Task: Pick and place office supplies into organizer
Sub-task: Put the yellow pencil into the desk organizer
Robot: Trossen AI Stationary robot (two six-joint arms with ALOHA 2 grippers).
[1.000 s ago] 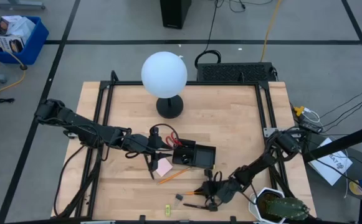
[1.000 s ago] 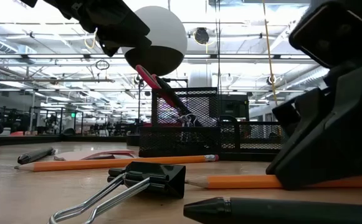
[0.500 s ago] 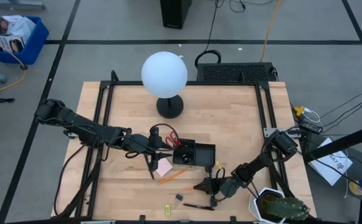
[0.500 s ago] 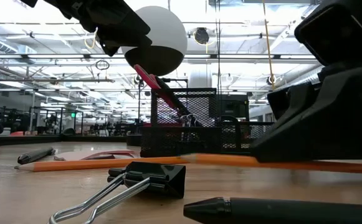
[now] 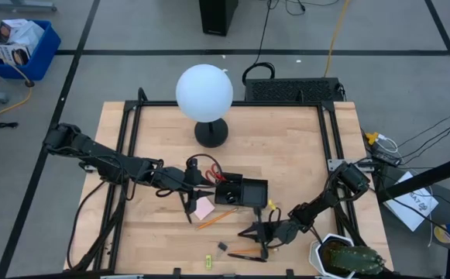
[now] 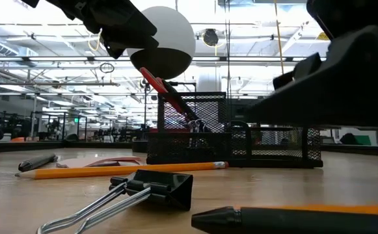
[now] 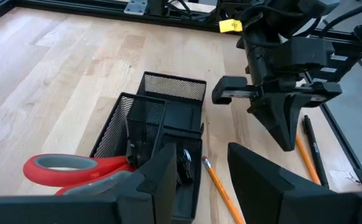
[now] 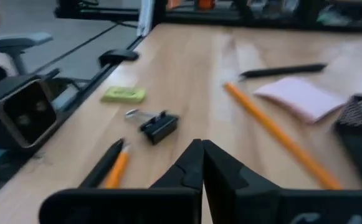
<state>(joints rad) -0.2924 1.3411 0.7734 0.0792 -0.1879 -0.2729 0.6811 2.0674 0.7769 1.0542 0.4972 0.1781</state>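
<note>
High view: an orange pencil (image 5: 244, 253) and a black pen (image 5: 249, 258) are seen lying side by side near the front edge of the worktop (image 5: 286, 147), well apart from the organizer (image 5: 244, 191), with a small black clip (image 5: 221, 246) just beside them. The right end effector (image 5: 248, 230) is held just above and beside this pair with its fingers pressed fully together, and nothing is gripped.

For a clean pick, the fingers should be parted first and then lowered astride the pencil alone, so that the pen is not dragged along.

The left end effector (image 7: 202, 171) is parked over the organizer with a clear gap between its fingers. The red-handled scissors (image 7: 75, 169) are leaned in the back-left compartment, so the free compartment is judged the safer target.
</note>
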